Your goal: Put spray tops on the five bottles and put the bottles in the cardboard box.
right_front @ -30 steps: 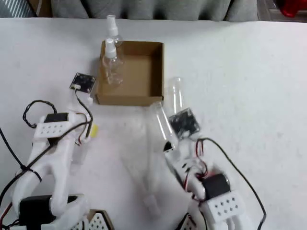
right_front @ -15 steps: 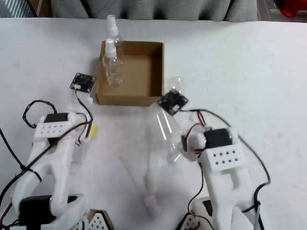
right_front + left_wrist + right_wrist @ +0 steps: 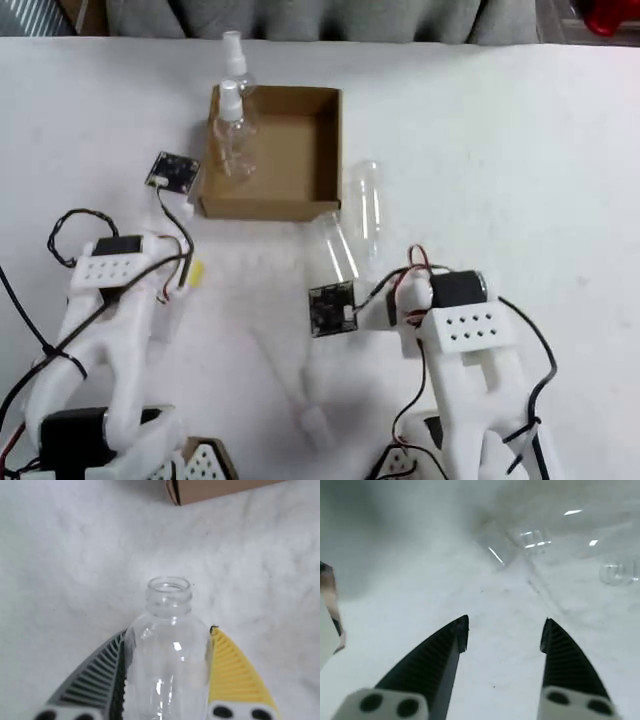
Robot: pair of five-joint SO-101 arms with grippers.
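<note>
**Left arm held an uncapped bottle; right arm hung empty over the table**

On the white table (image 3: pixel 520 150), your cardboard box (image 3: pixel 268 207) sat toward the far side. The left arm (image 3: pixel 110 300) stretched forward short of the box's near left corner. The right arm (image 3: pixel 465 340) was bent, its wrist turned in toward the middle of the table.

Your left gripper (image 3: pixel 167 632) was clamped around the body of an open-necked bottle (image 3: pixel 167 660), below the shoulder, with the neck clear and pointing toward the box. Your right gripper (image 3: pixel 505 621) had its jaws spread wide, with nothing between them.

One capped bottle (image 3: pixel 233 135) stood in the box's left side, and a second capped bottle (image 3: pixel 235 60) stood in its far left corner. Two uncapped bottles (image 3: pixel 337 250) lay on the table by the box's near right corner. A loose spray top (image 3: pixel 316 428) lay between the arm bases.

You could expect these bottles to be light, thin-walled and slick. Gripped at mid-body they would likely flex, so modest pressure suited them. The spray top looked small, with a thin, whippy tube, and seemed best taken by its collar.
</note>
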